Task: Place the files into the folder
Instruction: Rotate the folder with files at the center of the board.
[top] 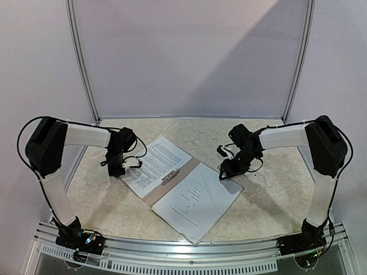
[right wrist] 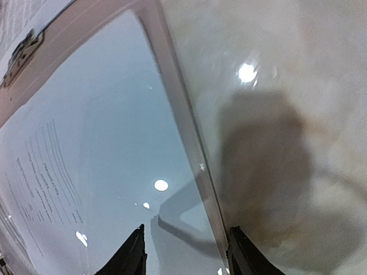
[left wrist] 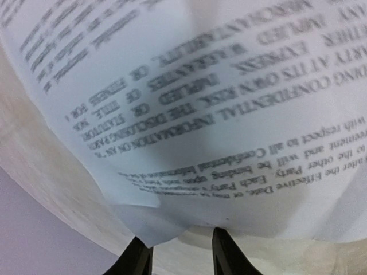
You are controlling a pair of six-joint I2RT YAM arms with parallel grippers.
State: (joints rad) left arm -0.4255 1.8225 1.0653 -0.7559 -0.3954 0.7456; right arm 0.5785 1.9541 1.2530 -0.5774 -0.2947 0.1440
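- Table (top: 269,195): pale marbled top that carries everything; bare surface shows on all sides of the folder.
- Folder (top: 186,169): taupe binder, lying open and flat at mid-table. Only its spine strip and a thin cover border show.
- Sleeved file (top: 198,201): a printed sheet in glossy clear plastic, lying flat on the folder's right half and inside its border. Judged to be in place.
- Plain files (top: 156,161): white printed sheets on the folder's left half, reaching to the spine. Their outer edge hides the cover, and in the left wrist view the nearest corner looks curled up. Judged loosely placed and not yet squared.
- Right gripper (top: 226,172): at the folder's far right corner. Its jaws stand apart astride the cover edge and clamp nothing.
- Left gripper (top: 117,169): just off the folder's left side. Its jaws are parted just short of the paper edge, with no sheet pinched.
- Metal clip (top: 171,177): on the folder's spine. Whether it holds any sheet cannot be told.
- Remaining, by judgement: align the left sheets, and perhaps close the cover.
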